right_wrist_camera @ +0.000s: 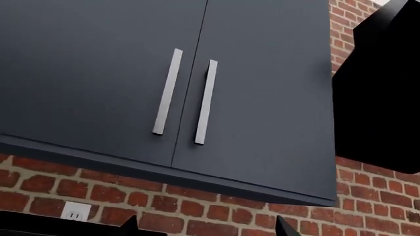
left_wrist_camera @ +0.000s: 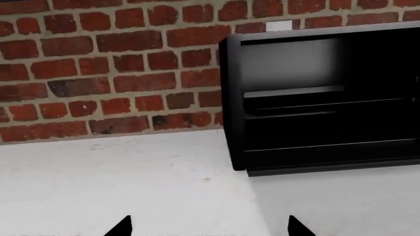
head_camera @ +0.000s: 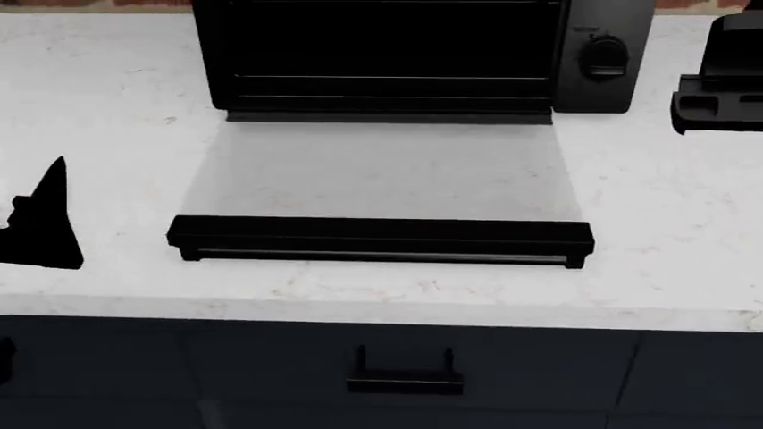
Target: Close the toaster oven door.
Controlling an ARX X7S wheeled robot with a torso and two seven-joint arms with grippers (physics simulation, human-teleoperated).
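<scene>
Door (head_camera: 388, 183) lies flat open, glass see-through; both pincers seemingly apart, empty.

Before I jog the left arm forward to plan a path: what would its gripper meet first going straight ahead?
Probably the brick wall just beside the toaster oven; the left gripper points past its edge, though depth is unclear.

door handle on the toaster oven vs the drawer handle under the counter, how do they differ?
The toaster oven door handle is a long bar spanning the whole door width; the drawer handle is a short pull. The door handle lies above the countertop on the dropped-open toaster oven door; the drawer handle sits on the vertical drawer front below. Both are dark, horizontal bars.
</scene>
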